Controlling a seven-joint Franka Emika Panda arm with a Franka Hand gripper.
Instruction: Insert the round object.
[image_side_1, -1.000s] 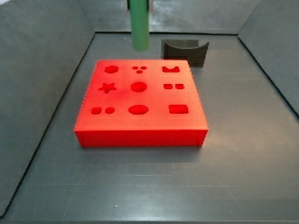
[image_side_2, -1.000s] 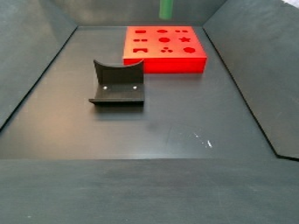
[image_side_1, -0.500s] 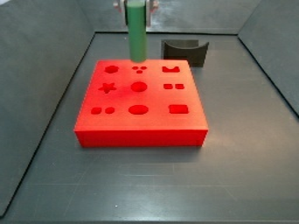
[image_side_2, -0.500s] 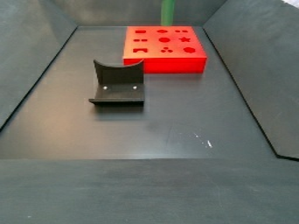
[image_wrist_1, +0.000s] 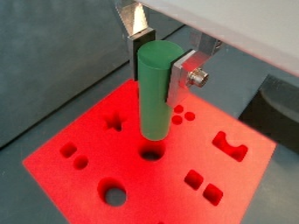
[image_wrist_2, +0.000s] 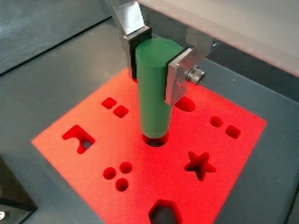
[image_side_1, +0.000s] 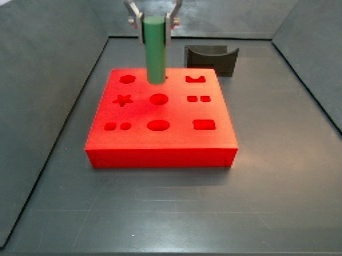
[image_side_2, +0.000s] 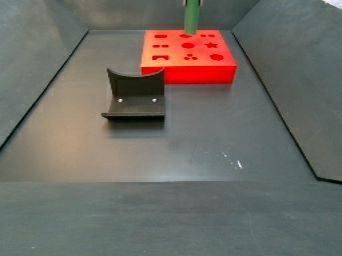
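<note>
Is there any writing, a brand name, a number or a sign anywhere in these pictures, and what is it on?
None can be read: no words, numbers or labels appear in any view.
The red block bears only cut-out shapes, no text.
The green peg, held upright over the block in the gripper, is plain.
The dark grey block is unmarked.

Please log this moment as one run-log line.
claw: shut on peg | peg: upright, above block | block: on floor, holes empty | phase: pre-insert

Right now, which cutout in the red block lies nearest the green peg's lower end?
The round central hole, just beneath the peg held by the gripper.
</note>
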